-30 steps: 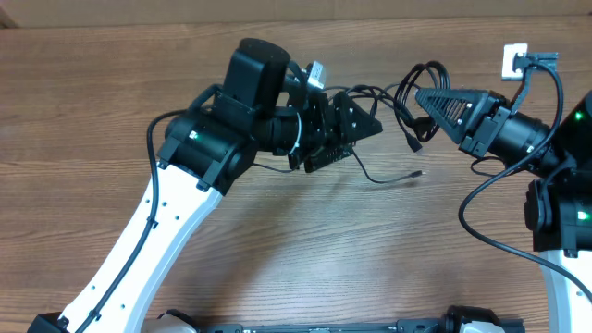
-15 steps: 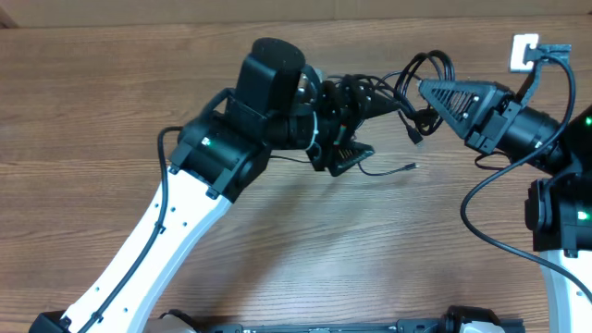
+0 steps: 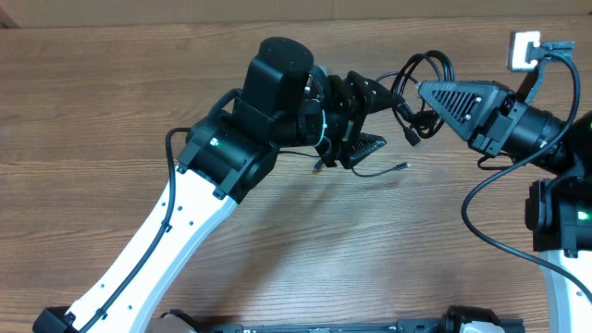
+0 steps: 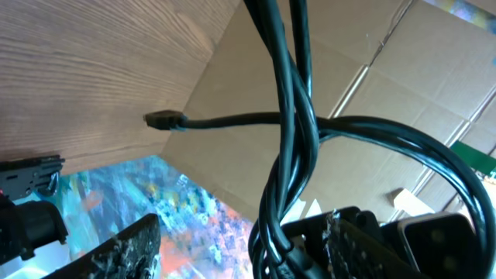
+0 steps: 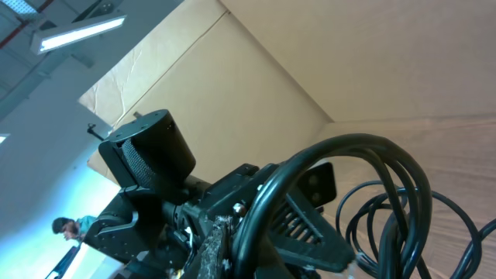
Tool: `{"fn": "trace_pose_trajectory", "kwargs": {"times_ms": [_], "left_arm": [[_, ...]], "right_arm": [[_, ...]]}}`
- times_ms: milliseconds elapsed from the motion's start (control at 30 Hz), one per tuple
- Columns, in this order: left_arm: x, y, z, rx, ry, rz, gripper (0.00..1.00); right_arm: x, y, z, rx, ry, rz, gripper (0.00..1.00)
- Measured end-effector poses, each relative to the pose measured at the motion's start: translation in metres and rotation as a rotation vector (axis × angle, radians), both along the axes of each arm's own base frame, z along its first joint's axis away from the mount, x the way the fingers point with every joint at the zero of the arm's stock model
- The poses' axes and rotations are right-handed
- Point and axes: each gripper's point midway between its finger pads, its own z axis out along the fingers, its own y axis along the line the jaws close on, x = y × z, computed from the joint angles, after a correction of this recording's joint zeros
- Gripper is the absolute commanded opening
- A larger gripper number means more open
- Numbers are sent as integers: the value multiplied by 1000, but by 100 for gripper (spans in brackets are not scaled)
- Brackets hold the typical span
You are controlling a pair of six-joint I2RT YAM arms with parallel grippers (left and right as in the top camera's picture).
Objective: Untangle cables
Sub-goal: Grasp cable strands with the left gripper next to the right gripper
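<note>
Two grippers flank the cables (image 4: pixel 288 147), toward the table's (image 3: pixel 111 111) far side. The right gripper (image 3: pixel 424 90) is clamped on the bundle; its strands run leftward between the left gripper's (image 3: pixel 382 120) spread fingers, the nearer arm for pulling one free.

A small white block (image 3: pixel 524 48) sits on the right arm at two o'clock. In the right wrist view a cardboard wall (image 5: pixel 256 70) rises, with a lamp (image 5: pixel 74 32) at ten o'clock and a person (image 5: pixel 68 228) at eight o'clock.

No writing can be read — the white tag (image 3: pixel 524 51) looks too small.
</note>
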Motion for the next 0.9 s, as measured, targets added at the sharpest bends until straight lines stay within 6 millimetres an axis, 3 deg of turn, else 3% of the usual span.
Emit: {"fn": "trace_pose_trajectory", "kwargs": {"times_ms": [167, 400, 900], "left_arm": [[-2, -5, 1, -6, 10, 9, 69], [-5, -13, 6, -20, -8, 17, 60], [-6, -18, 5, -7, -17, 34, 55]], "right_arm": [[-2, 1, 0, 5, 12, 16, 4], [-3, 2, 0, 8, 21, 24, 4], [-8, 4, -1, 5, 24, 51, 4]]}}
